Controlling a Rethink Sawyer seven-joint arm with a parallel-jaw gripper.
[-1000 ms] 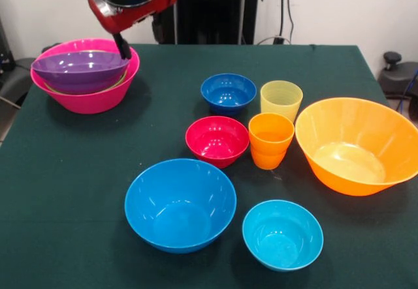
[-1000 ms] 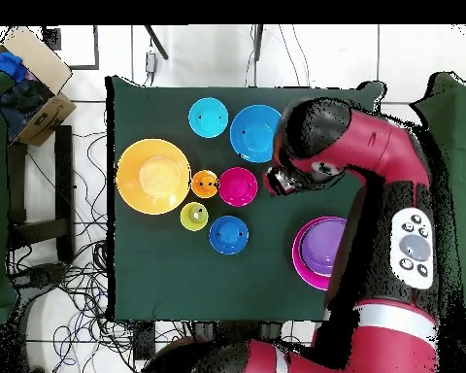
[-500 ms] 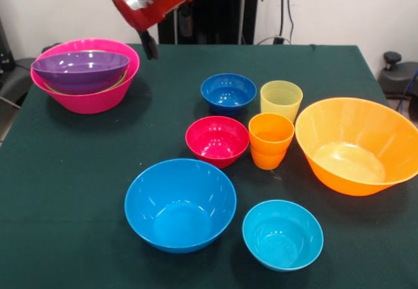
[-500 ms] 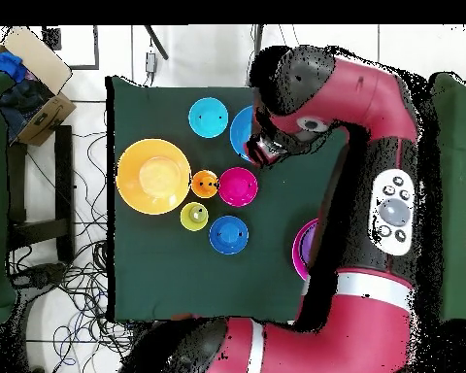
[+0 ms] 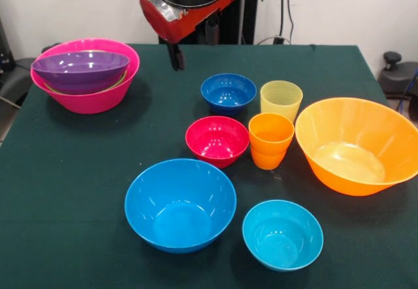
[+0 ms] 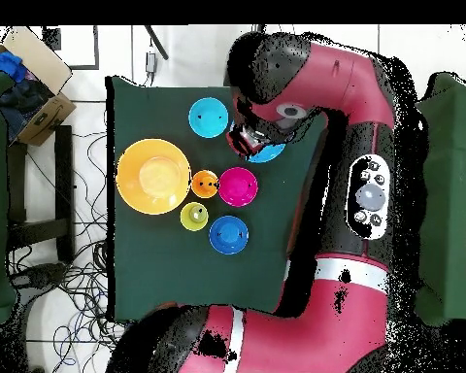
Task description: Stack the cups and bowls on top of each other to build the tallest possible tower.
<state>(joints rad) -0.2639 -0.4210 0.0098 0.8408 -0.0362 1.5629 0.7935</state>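
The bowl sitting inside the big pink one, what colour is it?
Purple bowl, best seen in the front view.

Front view: tower far left on bench. Two cups centre-right, one behind the other. Largest bowl right of them, two small bowls left, two more bowls near edge.

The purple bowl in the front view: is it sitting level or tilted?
Tilted. The purple bowl rests inside the pink bowl, its rim lower toward the table's outer edge.
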